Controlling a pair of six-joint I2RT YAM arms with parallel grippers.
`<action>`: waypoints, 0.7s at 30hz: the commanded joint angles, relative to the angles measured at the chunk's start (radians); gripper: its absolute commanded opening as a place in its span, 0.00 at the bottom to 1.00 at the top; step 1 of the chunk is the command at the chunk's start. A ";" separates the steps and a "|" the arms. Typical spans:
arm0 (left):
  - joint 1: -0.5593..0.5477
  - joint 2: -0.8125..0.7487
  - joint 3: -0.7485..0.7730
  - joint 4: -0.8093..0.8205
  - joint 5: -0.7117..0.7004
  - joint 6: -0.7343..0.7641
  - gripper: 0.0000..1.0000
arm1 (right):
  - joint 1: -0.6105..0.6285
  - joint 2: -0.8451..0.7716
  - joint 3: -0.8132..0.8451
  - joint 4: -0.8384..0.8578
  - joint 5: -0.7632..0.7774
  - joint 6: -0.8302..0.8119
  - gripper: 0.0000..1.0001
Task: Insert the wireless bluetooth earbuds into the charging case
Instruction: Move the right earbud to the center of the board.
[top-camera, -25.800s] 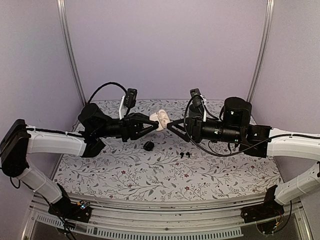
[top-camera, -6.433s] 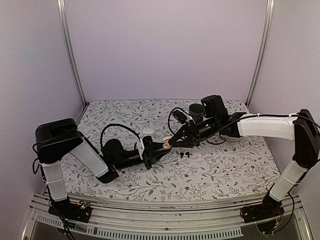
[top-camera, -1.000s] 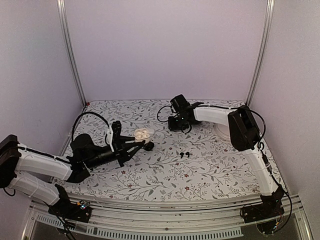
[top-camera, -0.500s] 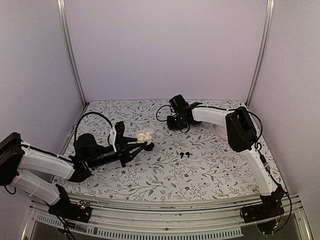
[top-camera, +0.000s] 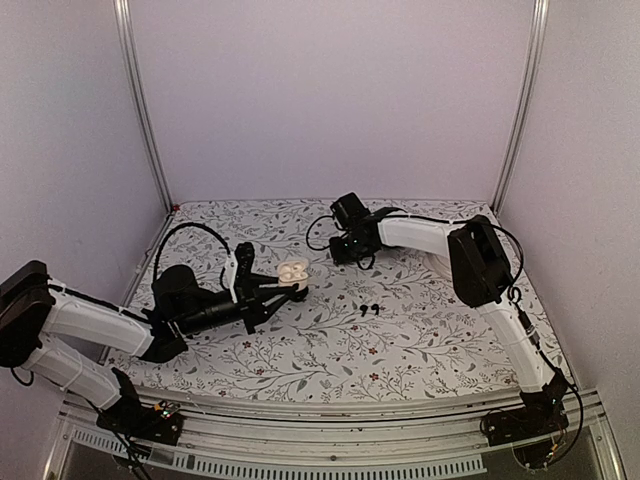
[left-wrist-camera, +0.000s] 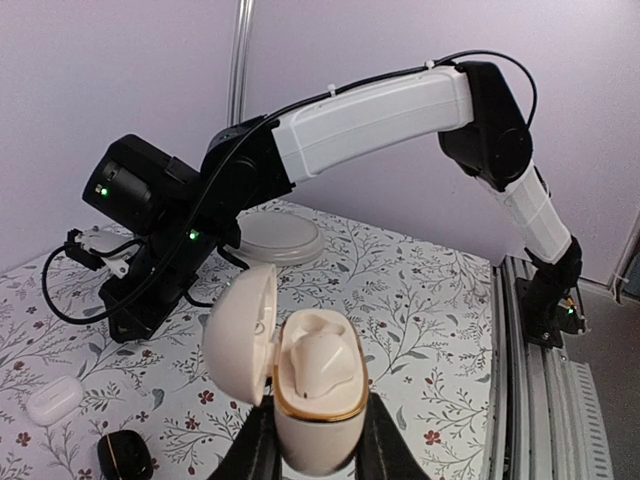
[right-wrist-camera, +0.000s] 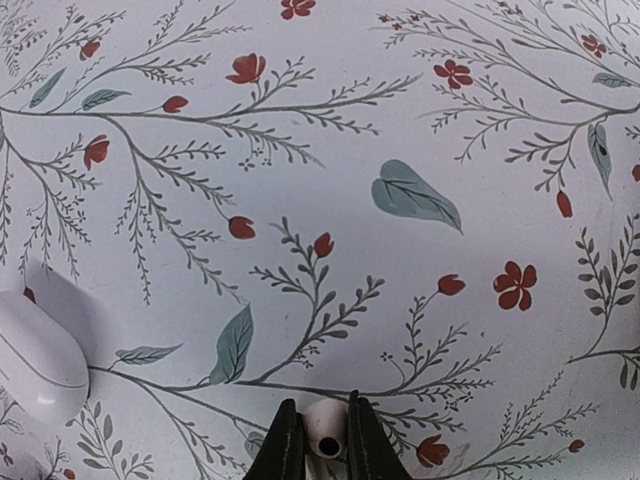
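My left gripper (top-camera: 283, 287) (left-wrist-camera: 312, 452) is shut on a cream charging case (left-wrist-camera: 315, 405) and holds it upright above the table, its lid (left-wrist-camera: 240, 330) hinged open to the back. One cream earbud (left-wrist-camera: 318, 352) sits in the case. My right gripper (top-camera: 341, 250) (right-wrist-camera: 325, 442) is at the back of the table, shut on a small white earbud (right-wrist-camera: 325, 428) just above the floral cloth. A pair of tiny black earbuds (top-camera: 368, 311) lies on the table between the arms.
A small closed white case (right-wrist-camera: 35, 355) (left-wrist-camera: 52, 400) lies left of my right gripper. A round black case (left-wrist-camera: 125, 457) lies near it. A flat round white dish (left-wrist-camera: 272, 236) sits behind the right arm. Walls close the table on three sides.
My left gripper has carried the open case a little right and toward the table's middle. My right gripper has shifted slightly left along the back of the table.
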 joint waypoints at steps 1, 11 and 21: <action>0.007 0.016 0.019 0.030 0.008 -0.011 0.00 | 0.013 0.018 -0.036 -0.050 -0.009 -0.063 0.11; 0.008 0.042 0.002 0.084 0.004 -0.023 0.00 | 0.079 -0.339 -0.555 0.173 -0.144 -0.125 0.08; 0.008 0.065 -0.005 0.120 0.008 -0.029 0.00 | 0.146 -0.600 -0.931 0.243 -0.184 -0.047 0.26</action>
